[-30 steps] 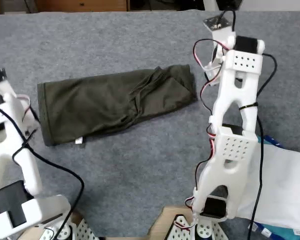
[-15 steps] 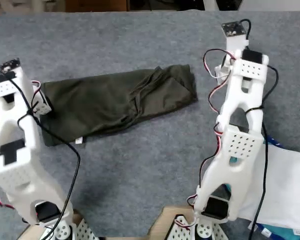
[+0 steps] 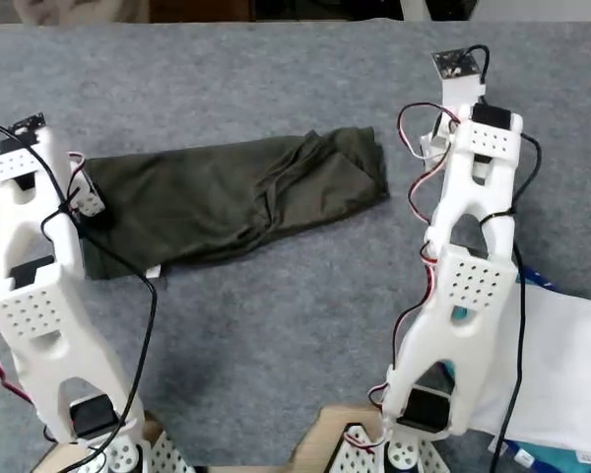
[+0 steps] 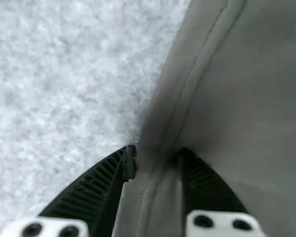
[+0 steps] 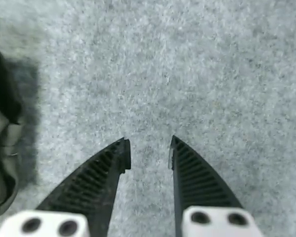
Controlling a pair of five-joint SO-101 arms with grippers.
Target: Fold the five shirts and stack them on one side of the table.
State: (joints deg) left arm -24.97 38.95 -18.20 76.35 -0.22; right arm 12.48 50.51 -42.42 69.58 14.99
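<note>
- Table (image 3: 276, 335): grey felt-like cover over the whole work area.
- Olive shirt (image 3: 227, 202): lies across the middle of the table, folded into one long band. Its left end is at the left arm and its right end is bunched up near the right arm. The band runs slightly uphill toward the right in the high view.
- Left arm (image 3: 34, 296): stretched out from the near-left base, with its wrist over the shirt's left end.
- Right arm (image 3: 468, 286): stretched out from the near base, with its wrist just past the shirt's right end, over bare table.
- White cloth (image 3: 571, 374): lies flat at the near-right corner, partly under the right arm. A teal layer (image 3: 557, 461) peeks out beneath its near edge. I cannot tell how many pieces are there.
- Left gripper (image 4: 155, 157): jaws parted and straddling the shirt's stitched hem. One finger (image 4: 103, 182) is on the table side and the other is over the cloth. The hem sits in the gap, and I see no squeeze on it.
- Right gripper (image 5: 148, 148): jaws parted with nothing between them, tips pointed at bare table. The shirt's dark edge is off to one side, apart from the fingers.
- Small white tag (image 3: 156, 277): sits at the shirt's near edge, toward the left end.
</note>
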